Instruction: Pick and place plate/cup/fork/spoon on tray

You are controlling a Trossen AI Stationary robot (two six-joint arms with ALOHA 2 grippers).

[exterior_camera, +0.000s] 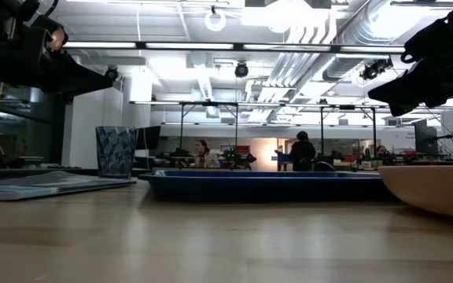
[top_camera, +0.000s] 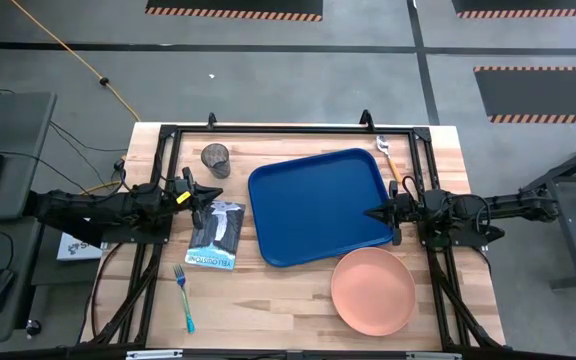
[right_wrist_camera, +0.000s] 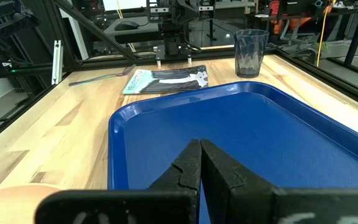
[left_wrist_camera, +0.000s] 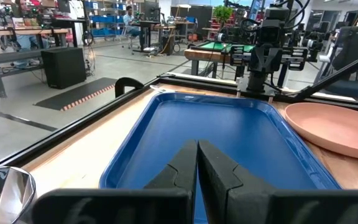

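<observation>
The blue tray [top_camera: 320, 205] lies flat in the middle of the table with nothing on it. The salmon plate [top_camera: 373, 291] rests on the wood near the tray's near right corner. The dark see-through cup [top_camera: 216, 158] stands upright at the far left. The blue-handled fork [top_camera: 183, 298] lies near the front left. The orange-handled spoon [top_camera: 389, 158] lies by the tray's far right corner. My left gripper [top_camera: 218, 193] is shut and hovers left of the tray. My right gripper [top_camera: 370, 213] is shut over the tray's right rim. Both touch nothing.
A dark packet with white print [top_camera: 216, 235] lies between my left gripper and the tray. A black frame [top_camera: 288, 130] runs along the table's edges. Bare wood lies in front of the tray [top_camera: 268, 310].
</observation>
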